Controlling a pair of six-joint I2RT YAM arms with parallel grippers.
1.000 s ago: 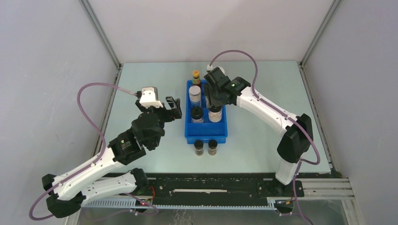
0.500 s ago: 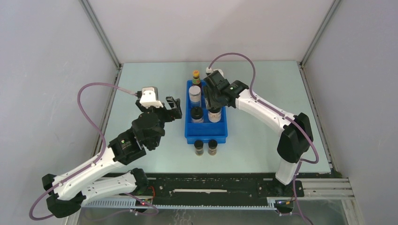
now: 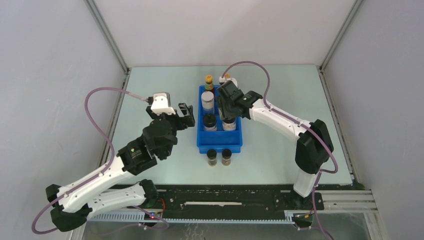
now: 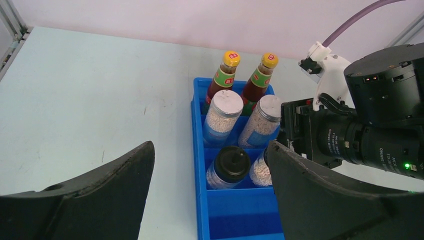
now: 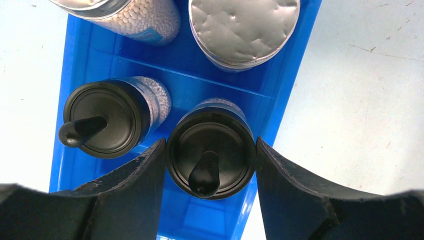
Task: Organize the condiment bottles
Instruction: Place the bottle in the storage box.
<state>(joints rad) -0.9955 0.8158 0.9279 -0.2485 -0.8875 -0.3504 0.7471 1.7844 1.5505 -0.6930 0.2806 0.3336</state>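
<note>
two fingers of the right gripper [image 5: 210,146] press on opposite sides of a black-lidded jar [image 5: 220,127], lowering it into the right of the middle row of the blue tray [image 5: 185,75]. a second black-lidded jar [image 5: 105,120] stands just beside it on the left. past them come two grey-lidded jars [image 4: 224,102], then two red sauce bottles [image 4: 225,75] at the tray's far end. two tiny dark jars [image 3: 212,156] stand on the table [image 3: 150,90] just before the tray's near edge. left of the tray, the left gripper [image 3: 186,114] hangs wide and empty.
</note>
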